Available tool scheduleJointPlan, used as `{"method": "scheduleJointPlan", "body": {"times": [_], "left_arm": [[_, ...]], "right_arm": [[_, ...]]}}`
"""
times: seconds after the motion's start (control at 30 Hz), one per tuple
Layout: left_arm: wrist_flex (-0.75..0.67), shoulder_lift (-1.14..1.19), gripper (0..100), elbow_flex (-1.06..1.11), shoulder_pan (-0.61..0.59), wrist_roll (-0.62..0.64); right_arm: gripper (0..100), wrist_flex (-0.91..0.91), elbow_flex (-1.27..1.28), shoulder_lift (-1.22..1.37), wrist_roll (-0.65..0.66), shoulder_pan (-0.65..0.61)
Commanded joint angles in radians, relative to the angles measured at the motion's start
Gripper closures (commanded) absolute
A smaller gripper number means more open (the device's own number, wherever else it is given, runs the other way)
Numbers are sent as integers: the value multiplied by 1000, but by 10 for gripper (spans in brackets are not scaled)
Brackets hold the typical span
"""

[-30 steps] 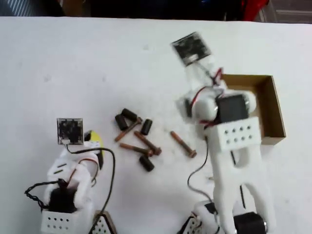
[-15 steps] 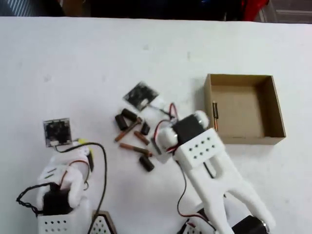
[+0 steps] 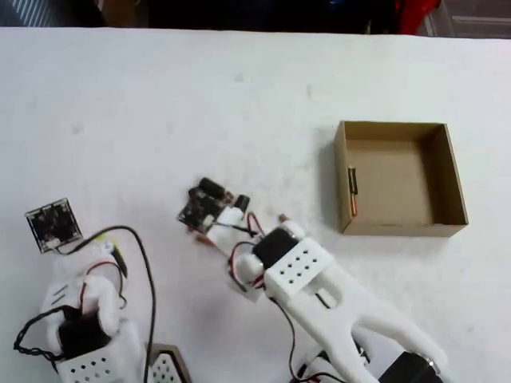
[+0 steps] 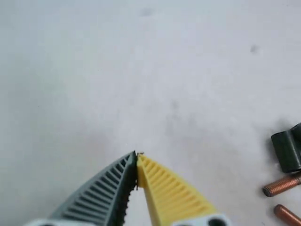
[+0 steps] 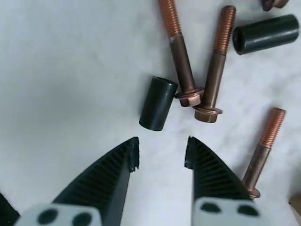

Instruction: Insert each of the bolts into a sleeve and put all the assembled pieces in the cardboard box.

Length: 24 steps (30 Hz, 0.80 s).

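Several copper bolts and black sleeves lie loose mid-table. In the right wrist view my right gripper is open just short of a black sleeve, nothing between its fingers. Two bolts lie side by side past that sleeve, a third bolt lies off to one side, and another sleeve lies farther off. From above, the right arm covers most of the pile; one sleeve shows beyond it. The cardboard box holds one bolt in a sleeve. My left gripper is shut and empty over bare table.
The left arm sits at the table's near left corner, its cable looping beside it. A sleeve and two bolt ends lie at the edge of the left wrist view. White table stretches behind the pile and the box.
The right arm swung from over the box leftward and down onto the pile. The assembled piece now lies in the box. The left arm drew back toward the near left corner.
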Motion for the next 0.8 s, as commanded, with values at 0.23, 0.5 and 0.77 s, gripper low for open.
{"method": "scheduleJointPlan", "body": {"times": [0.23, 0.5, 0.77], "left_arm": [[-21, -13, 977, -58, -18, -11], [-15, -13, 977, -69, -18, -11], [-15, -13, 977, -66, -18, -11]], "right_arm": [[857, -231, 78, -19, -11, -13], [857, -252, 78, -18, -121, -28], [858, -252, 80, -16, -123, -64]]}}
